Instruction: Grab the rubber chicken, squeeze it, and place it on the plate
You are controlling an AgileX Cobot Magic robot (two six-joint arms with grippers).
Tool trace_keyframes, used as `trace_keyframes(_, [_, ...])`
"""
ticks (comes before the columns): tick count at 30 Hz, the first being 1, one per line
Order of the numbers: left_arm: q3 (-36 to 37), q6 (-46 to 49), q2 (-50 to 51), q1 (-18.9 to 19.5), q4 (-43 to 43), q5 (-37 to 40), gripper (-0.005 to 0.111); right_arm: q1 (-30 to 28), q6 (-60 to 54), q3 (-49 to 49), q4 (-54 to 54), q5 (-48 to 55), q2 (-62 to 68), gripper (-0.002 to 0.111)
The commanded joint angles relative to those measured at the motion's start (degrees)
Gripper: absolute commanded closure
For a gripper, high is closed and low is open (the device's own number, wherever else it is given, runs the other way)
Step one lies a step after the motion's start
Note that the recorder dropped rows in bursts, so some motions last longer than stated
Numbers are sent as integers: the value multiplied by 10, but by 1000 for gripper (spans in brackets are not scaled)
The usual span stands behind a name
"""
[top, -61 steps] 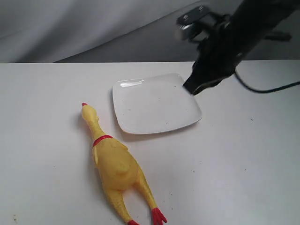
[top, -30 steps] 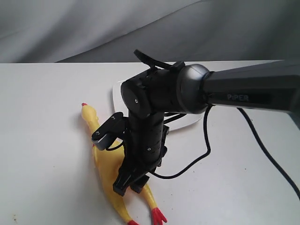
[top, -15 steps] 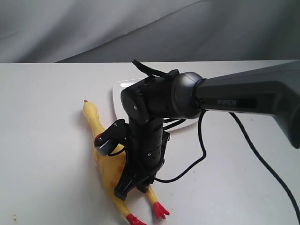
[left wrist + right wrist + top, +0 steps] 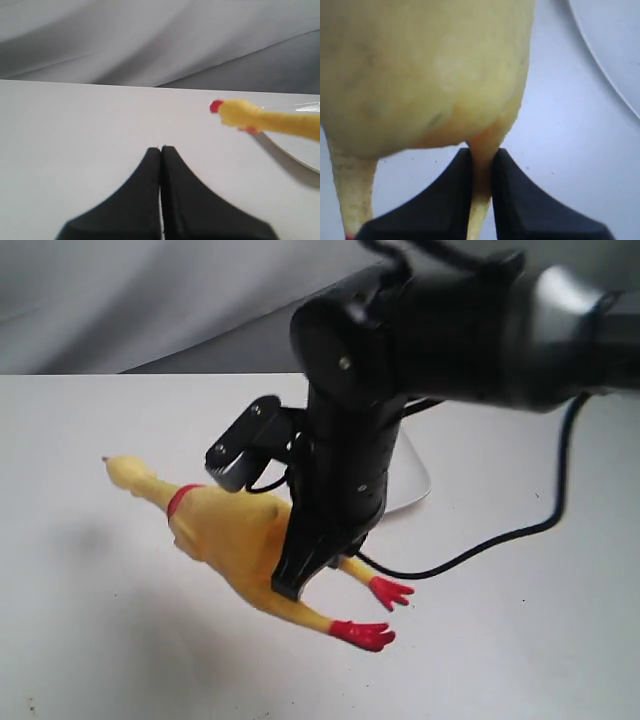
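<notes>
One rubber chicken (image 4: 235,535), up in the air over the table (image 4: 90,650). You can tell it's lifted because its shadow sits apart from it on the white surface. It hangs tilted, with the head (image 4: 125,472) high and out toward the left of the exterior view and the red feet (image 4: 365,635) low toward the right. So the long axis runs roughly left-to-right, sloping down at the foot end.

The right gripper (image 4: 481,155) has it. The wrist cam shows both fingers pinched tight on one skinny leg just below the fat yellow body. Looks like a thin grip for a long floppy toy, so I'd expect some swing.

The plate (image 4: 415,485) is mostly hidden behind the right arm in the exterior view, with just a sliver showing. It lies beyond the chicken on the far side, nearer the foot end than the head. To land it, I reckon the arm carries the body back and to the right. The toy looks longer than the plate, so something will likely overhang.

The left gripper (image 4: 160,150) is pressed closed on nothing, parked well off on the head side.
</notes>
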Motion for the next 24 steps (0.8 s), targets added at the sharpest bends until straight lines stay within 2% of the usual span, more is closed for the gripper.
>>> trace_keyframes(1, [3, -1, -2, 1, 3, 0, 106, 1, -14, 0, -23, 44, -95, 108])
trace_keyframes(11, [3, -1, -2, 1, 3, 0, 106, 1, -31, 0, 26, 44, -272, 108])
trace_keyframes(12, [3, 13, -2, 1, 30, -14, 106, 1, -31, 0, 43, 44, -282, 108])
trace_keyframes(13, [3, 19, -2, 1, 63, -60, 106, 1, -31, 0, 55, 44, -287, 108])
trace_keyframes(17, [3, 19, -2, 1, 65, -214, 106, 1, -30, 2, 63, 44, -290, 108])
trace_keyframes(24, [3, 19, -2, 1, 65, -311, 106, 1, -49, 98, 52, 44, -290, 108])
